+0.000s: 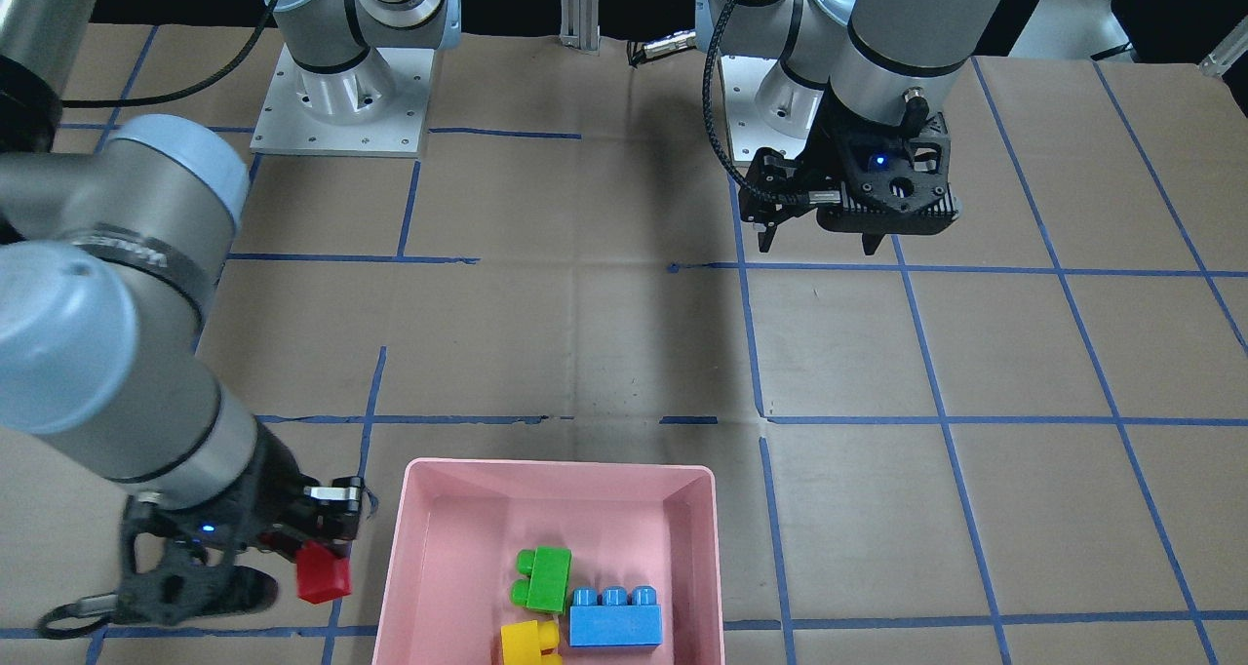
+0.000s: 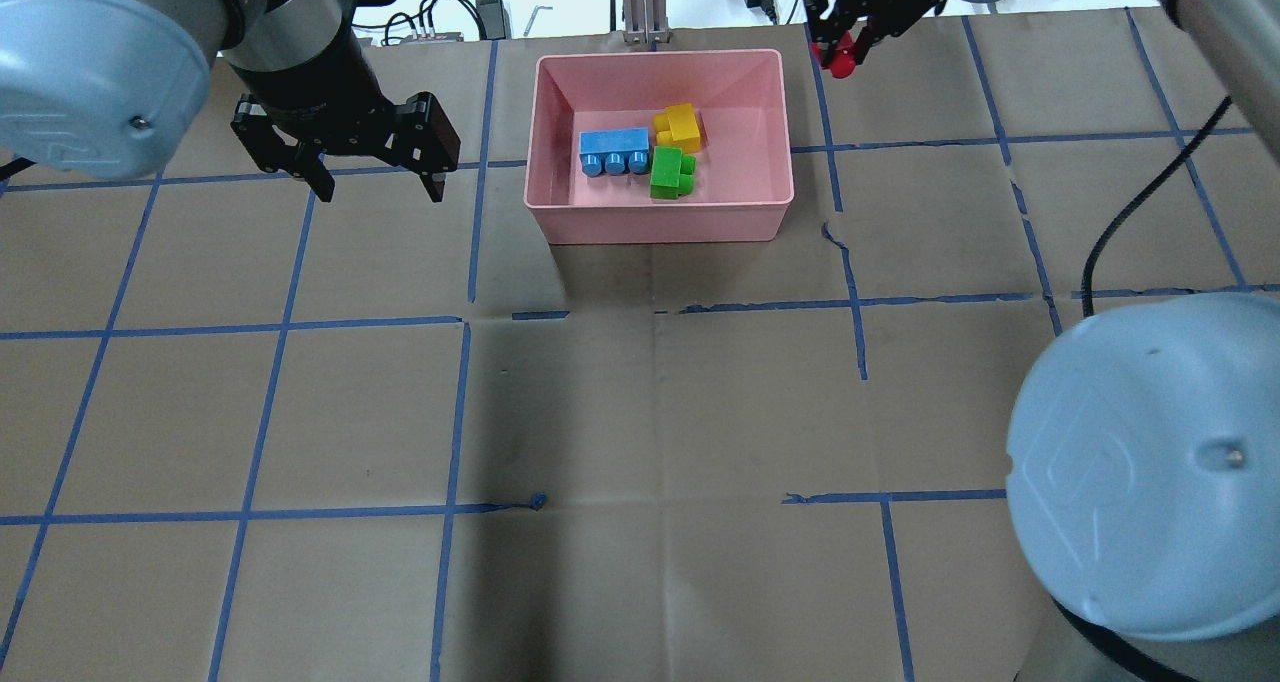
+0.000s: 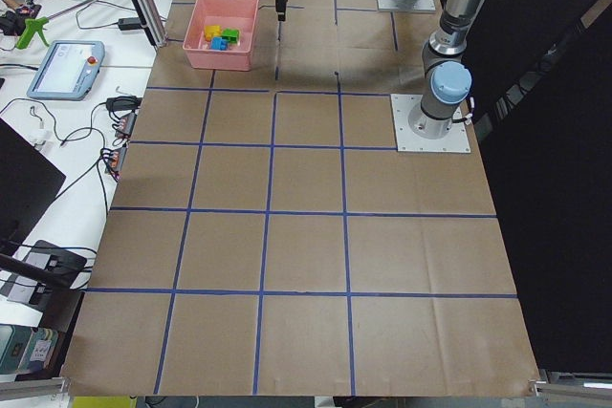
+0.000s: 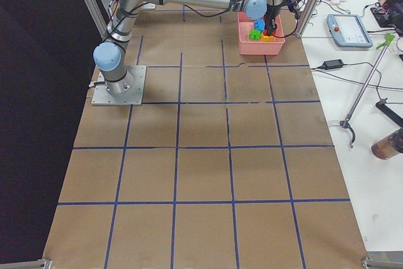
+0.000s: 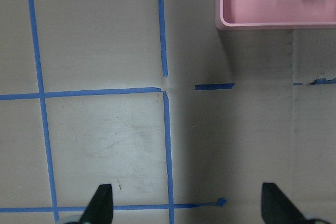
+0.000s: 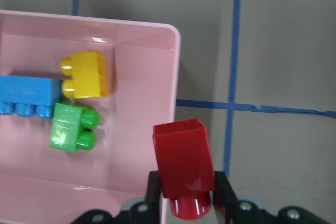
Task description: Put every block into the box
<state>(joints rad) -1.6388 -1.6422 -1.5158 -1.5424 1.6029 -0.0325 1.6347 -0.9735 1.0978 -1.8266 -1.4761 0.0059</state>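
Observation:
The pink box (image 2: 560,212) holds the blue block (image 2: 612,149), the yellow block (image 2: 680,125) and the green block (image 2: 668,173); they also show in the front view as blue (image 1: 616,618), yellow (image 1: 527,641) and green (image 1: 542,578). My right gripper (image 6: 185,203) is shut on the red block (image 6: 182,163) and holds it above the table just outside the box's rim (image 6: 175,93). It shows in the front view (image 1: 324,575) and overhead (image 2: 842,57). My left gripper (image 2: 375,182) is open and empty, left of the box over bare table.
Brown paper with blue tape lines covers the table. An aluminium post (image 2: 640,2) stands just behind the box. Cables and a teach pendant (image 3: 65,69) lie on the white bench beyond the table's far edge.

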